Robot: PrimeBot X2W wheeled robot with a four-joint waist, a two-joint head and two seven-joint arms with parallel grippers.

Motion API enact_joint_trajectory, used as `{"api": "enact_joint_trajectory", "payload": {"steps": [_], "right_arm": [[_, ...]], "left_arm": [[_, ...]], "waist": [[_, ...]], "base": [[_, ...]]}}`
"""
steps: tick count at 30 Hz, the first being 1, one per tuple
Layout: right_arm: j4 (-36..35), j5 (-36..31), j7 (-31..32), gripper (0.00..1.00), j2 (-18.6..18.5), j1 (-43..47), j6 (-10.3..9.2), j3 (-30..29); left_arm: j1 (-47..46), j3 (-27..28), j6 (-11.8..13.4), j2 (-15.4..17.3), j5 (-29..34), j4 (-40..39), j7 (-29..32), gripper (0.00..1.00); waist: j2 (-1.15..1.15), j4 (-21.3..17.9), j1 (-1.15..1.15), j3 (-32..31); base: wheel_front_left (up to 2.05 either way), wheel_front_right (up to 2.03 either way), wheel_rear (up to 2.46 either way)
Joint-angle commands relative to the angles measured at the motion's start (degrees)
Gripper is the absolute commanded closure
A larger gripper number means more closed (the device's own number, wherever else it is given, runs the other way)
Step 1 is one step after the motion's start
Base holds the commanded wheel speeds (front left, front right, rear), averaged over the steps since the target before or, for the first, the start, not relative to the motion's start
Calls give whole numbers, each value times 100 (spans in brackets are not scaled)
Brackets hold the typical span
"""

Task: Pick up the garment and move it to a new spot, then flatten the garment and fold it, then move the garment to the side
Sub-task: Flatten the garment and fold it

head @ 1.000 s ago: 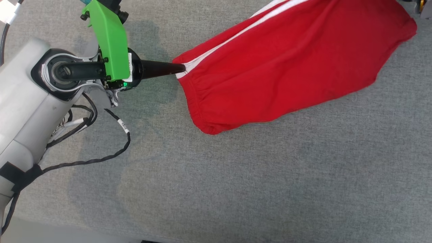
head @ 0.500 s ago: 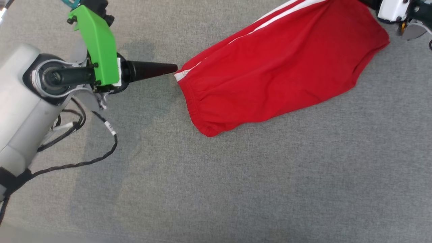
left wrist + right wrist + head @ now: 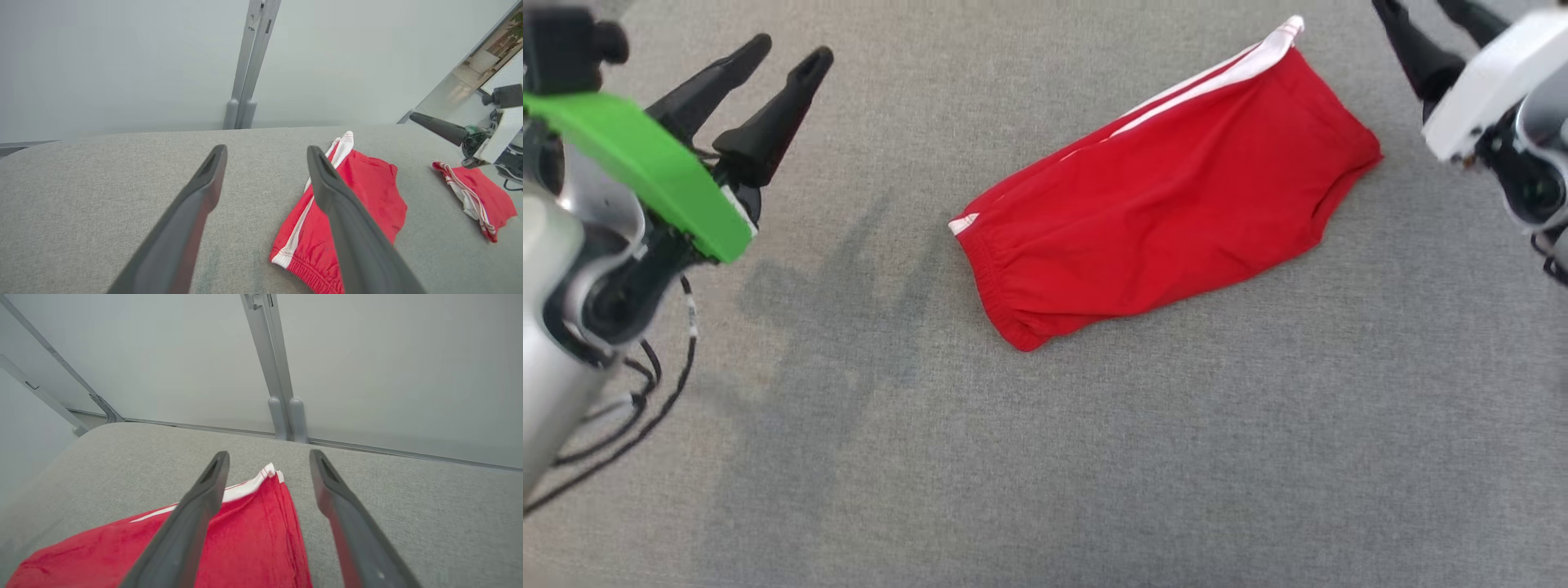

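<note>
The garment (image 3: 1168, 196) is a pair of red shorts with white side stripes, lying folded and slanted on the grey padded table (image 3: 1094, 457). My left gripper (image 3: 791, 51) hovers open at the upper left, well apart from the elastic waistband end. My right gripper (image 3: 1413, 6) is open at the upper right, just beyond the garment's striped far corner. In the left wrist view the garment (image 3: 367, 196) lies to the right of my open left gripper (image 3: 266, 150). In the right wrist view the garment (image 3: 253, 535) sits below my open right gripper (image 3: 269, 455), untouched.
A second red and white piece of clothing (image 3: 478, 196) lies farther along the table, under the right arm (image 3: 490, 134). A pale wall with a grey post (image 3: 282, 412) stands right behind the table's far edge. Black cables (image 3: 645, 408) hang from my left arm.
Both grippers have opened and let go of the garment's ends, then drawn back from it. The garment has settled flat on the table. The head view has also shifted.
</note>
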Motion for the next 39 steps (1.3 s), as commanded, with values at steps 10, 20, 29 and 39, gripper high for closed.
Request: {"api": "enact_joint_trajectory", "payload": {"steps": [10, 20, 29, 39], "right_arm": [[1391, 205, -177, 0, 323, 602, 3, 98], [1775, 585, 609, 0, 245, 417, 3, 46], [1790, 963, 1367, 0, 555, 657, 7, 19], [1494, 1131, 1095, 100, 574, 882, 6, -170]], "left_arm": [[1776, 975, 1427, -285, 1192, -1052, -1801, 0], [3856, 2698, 768, -2016, 2190, -1396, -1793, 0], [4145, 3092, 347, -2581, 2847, -998, -1794, 0], [4312, 3241, 187, -2909, 3492, -610, -1795, 0]], "waist": [[0, 406, 0, 37], [0, 951, 0, 474], [0, 1109, 0, 535], [0, 939, 0, 261]], "base": [[0, 0, 0], [0, 0, 0], [0, 0, 0], [0, 0, 0]]}}
